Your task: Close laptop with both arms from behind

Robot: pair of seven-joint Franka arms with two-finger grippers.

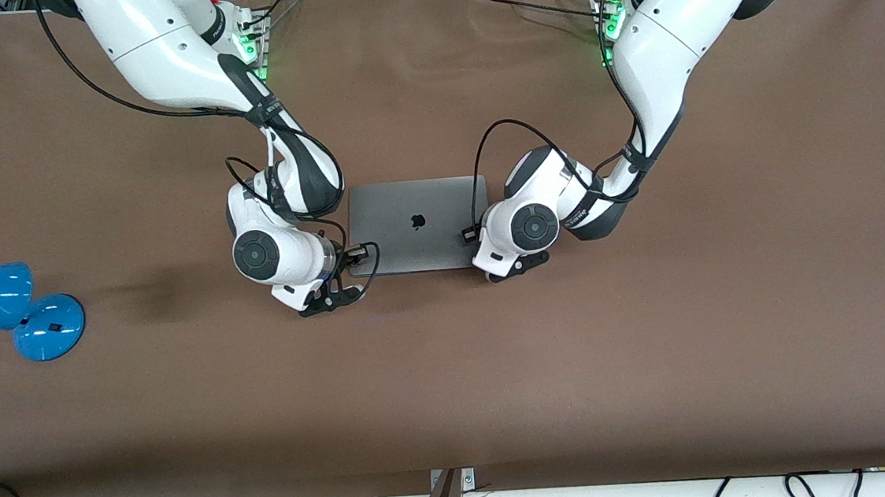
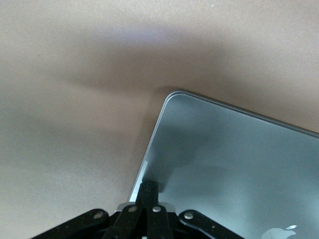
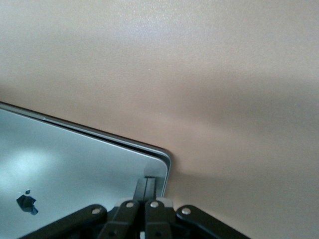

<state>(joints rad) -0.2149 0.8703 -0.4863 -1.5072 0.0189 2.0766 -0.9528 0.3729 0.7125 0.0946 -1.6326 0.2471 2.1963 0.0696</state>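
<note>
A blue desk lamp (image 1: 13, 310) sits at the right arm's end of the brown surface (image 1: 654, 327), well apart from everything else. The right arm (image 1: 158, 50) reaches down from its base to the laptop's (image 1: 417, 223) corner at that arm's end, on the edge nearer the front camera. In the right wrist view, the right pincer (image 3: 146, 185) has its fingers pressed together, tips resting on the grey lid just inside its rounded corner. The laptop lies shut and flat at the middle of the surface, lid up, with the dark apple logo (image 1: 417, 220) showing. The left arm (image 1: 664, 49) comes down to the other near corner. In the left wrist view, the left pincer (image 2: 148, 188) is also pressed together, its tips touching the lid just inside that corner.
</note>
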